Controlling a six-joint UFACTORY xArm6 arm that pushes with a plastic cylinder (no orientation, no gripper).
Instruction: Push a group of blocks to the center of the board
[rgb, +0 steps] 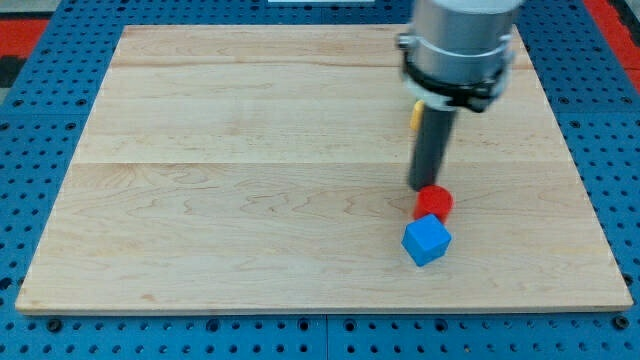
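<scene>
The blue cube (427, 240) lies nearest the camera, in the lower right part of the board, turned so that one corner points toward the view's bottom. Just above it, touching or all but touching, sits the red block (434, 203), round in outline like a short cylinder. My tip (429, 187) comes down at the red block's upper edge, on the side toward the view's top, and seems to be in contact with it. There is no gripper on this arm, only the straight dark rod (435, 148), so nothing is clasped or held. The rod hangs from a wide grey arm housing (459, 40) that fills the view's upper right. A yellow block (414, 114) peeks out just left of the rod's upper part, mostly hidden behind it; its shape cannot be made out.

All three blocks sit right of the board's middle, the red and blue pair below it and the yellow one above.

The counter (250, 180) is a pale wooden board with faint plank seams running across the view. Around it lies a blue perforated base (30, 120), with red patches (22, 30) at the view's top corners.
</scene>
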